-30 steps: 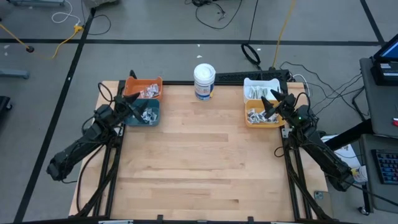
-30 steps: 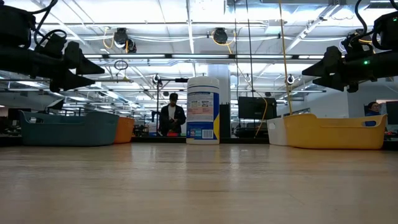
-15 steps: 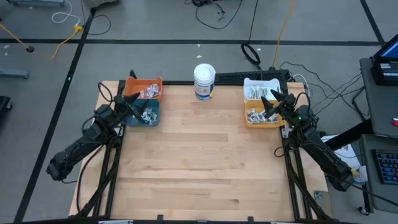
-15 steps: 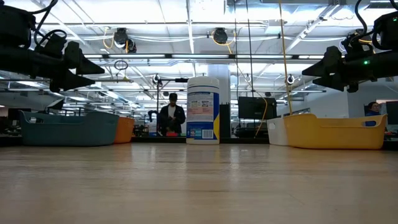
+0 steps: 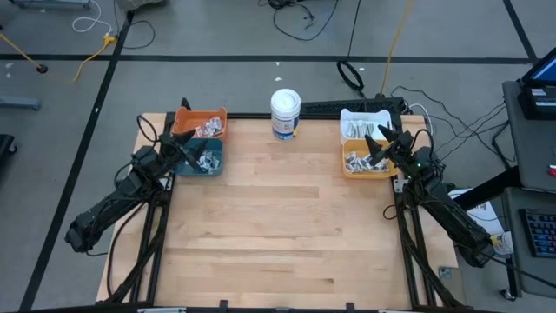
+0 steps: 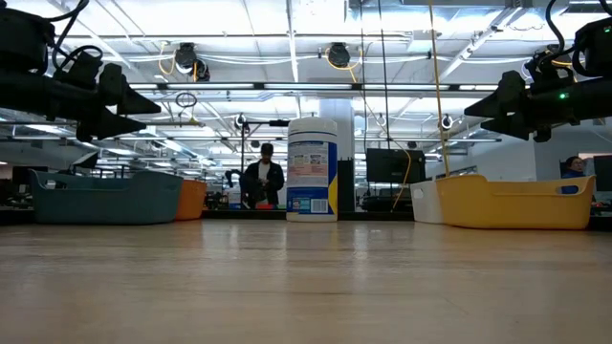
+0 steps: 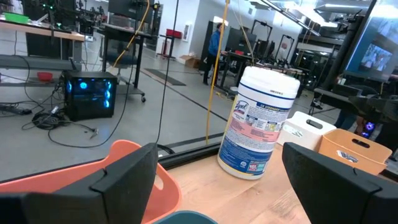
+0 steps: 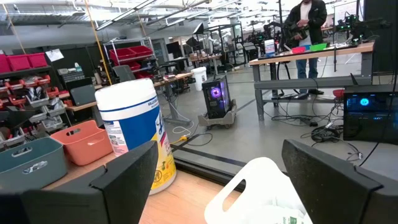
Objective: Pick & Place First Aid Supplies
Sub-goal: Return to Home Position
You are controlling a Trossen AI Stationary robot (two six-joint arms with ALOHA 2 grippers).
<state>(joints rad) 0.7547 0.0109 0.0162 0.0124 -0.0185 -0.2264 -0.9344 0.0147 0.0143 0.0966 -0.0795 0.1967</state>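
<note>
The first aid supplies are small whitish packets piled in four bins. On the table's far left stand an orange bin and a teal bin. A white bin and a yellow bin stand on the far right. My left gripper hovers open above the teal bin's left part. My right gripper hovers open over the yellow bin's right side. In the low view both grippers hang well above the bins. Neither holds anything.
A tall white tub with a blue label stands upright at the far edge between the bin pairs. The wooden table top spreads bare from the bins to the near edge. A person stands in the room far behind the table.
</note>
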